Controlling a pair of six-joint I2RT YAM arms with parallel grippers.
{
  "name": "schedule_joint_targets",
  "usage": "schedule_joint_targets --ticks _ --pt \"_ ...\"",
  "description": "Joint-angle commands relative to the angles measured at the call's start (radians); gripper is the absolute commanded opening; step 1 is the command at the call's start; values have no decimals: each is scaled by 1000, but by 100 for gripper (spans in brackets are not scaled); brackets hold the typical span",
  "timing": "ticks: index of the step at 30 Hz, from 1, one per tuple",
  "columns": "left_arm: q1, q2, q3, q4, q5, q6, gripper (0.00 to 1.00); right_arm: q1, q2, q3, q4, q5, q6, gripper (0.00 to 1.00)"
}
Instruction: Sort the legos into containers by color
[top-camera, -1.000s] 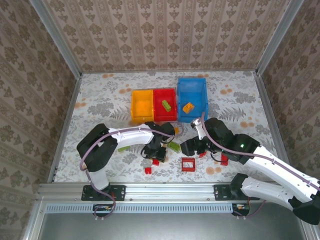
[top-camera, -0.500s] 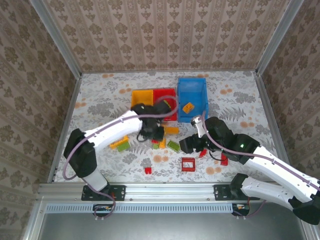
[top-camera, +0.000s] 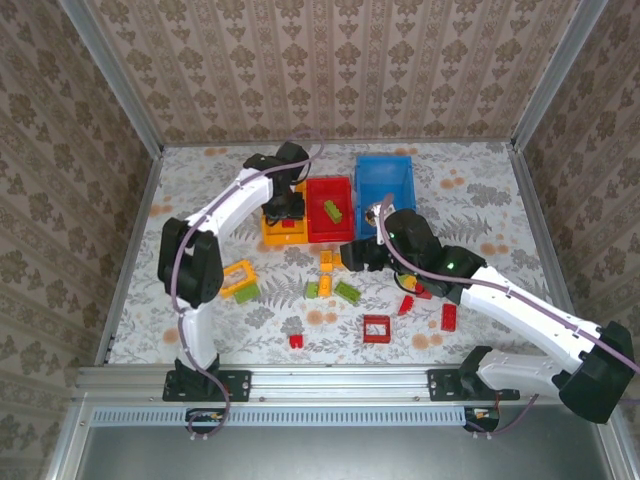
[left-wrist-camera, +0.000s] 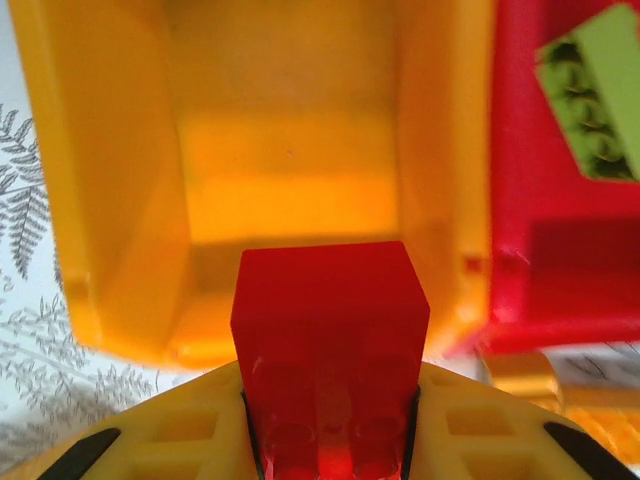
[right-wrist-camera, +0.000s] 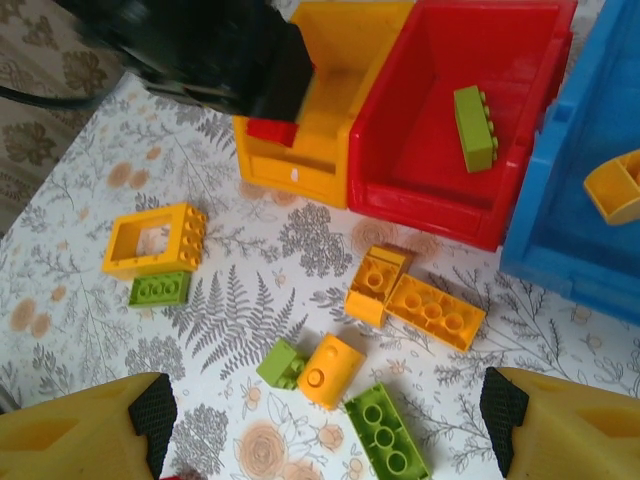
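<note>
red brick (left-wrist-camera: 328, 310) half hidden in left gripper (left-wrist-camera: 330, 440)

Three bins stood side by side at the table's (top-camera: 200, 210) twelve o'clock. The left bin (left-wrist-camera: 110, 180) came first, the middle bin (top-camera: 322, 228) sat at its three o'clock, and the right bin (top-camera: 385, 170) sat at three o'clock again, reaching farther back. A lone brick (top-camera: 331, 209) lay in the middle bin and another brick (right-wrist-camera: 615, 190) in the right bin. The left gripper (left-wrist-camera: 330, 430) hung over the left bin's near wall with a held brick (left-wrist-camera: 330, 320) clamped in it. At the middle bin's six o'clock lay a cluster of loose bricks (right-wrist-camera: 435, 312). A frame brick (top-camera: 237, 275) lay at the left bin's seven o'clock, with a flat brick (top-camera: 247, 292) just beside it at five o'clock. A second frame brick (top-camera: 376, 328) lay at the cluster's five o'clock.
</note>
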Motion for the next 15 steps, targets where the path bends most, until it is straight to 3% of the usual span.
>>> schedule_joint_targets --ticks 1,15 --pt "25 38 34 21 22 20 26 -13 0 39 31 20 3 83" --pt "36 56 -15 65 80 9 49 -39 17 3 8 -7 11 83"
